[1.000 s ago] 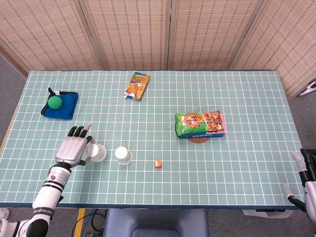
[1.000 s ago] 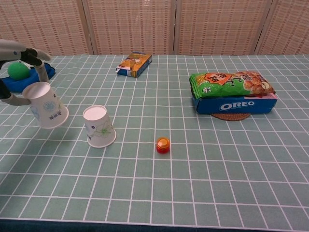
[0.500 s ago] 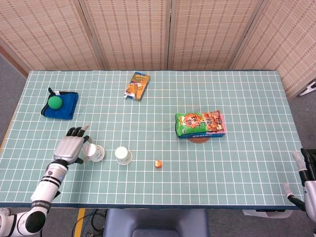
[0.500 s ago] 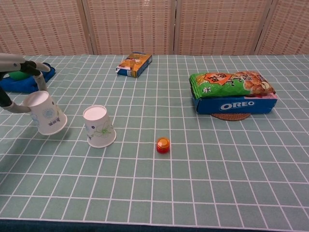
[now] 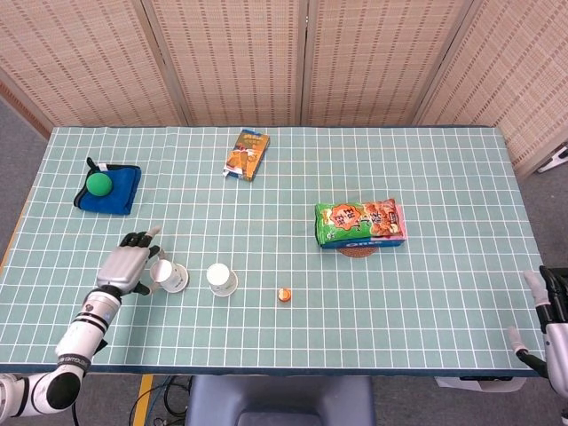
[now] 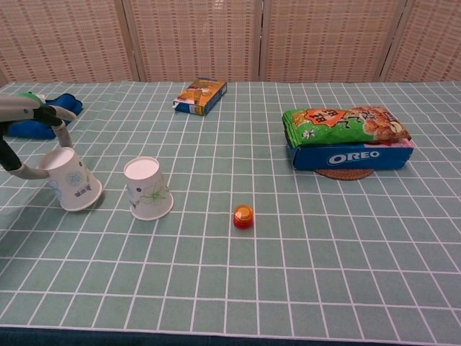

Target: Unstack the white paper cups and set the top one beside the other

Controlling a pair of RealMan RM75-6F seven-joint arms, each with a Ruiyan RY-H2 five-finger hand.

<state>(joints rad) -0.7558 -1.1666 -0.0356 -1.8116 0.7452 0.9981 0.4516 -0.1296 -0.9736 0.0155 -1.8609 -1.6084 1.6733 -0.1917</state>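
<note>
Right hand (image 5: 543,302) parked off the near tabletop (image 6: 346,288) edge, open and empty. Left hand (image 6: 25,133) wrapped round a tilted white paper cup (image 6: 70,180), rim touching down just beside the other cup (image 6: 148,188). Oreo pack (image 6: 349,155) further back.

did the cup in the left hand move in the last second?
Yes. The held cup has come down toward the table and now sits level with the standing cup, left of it, left hand holding it.
</note>
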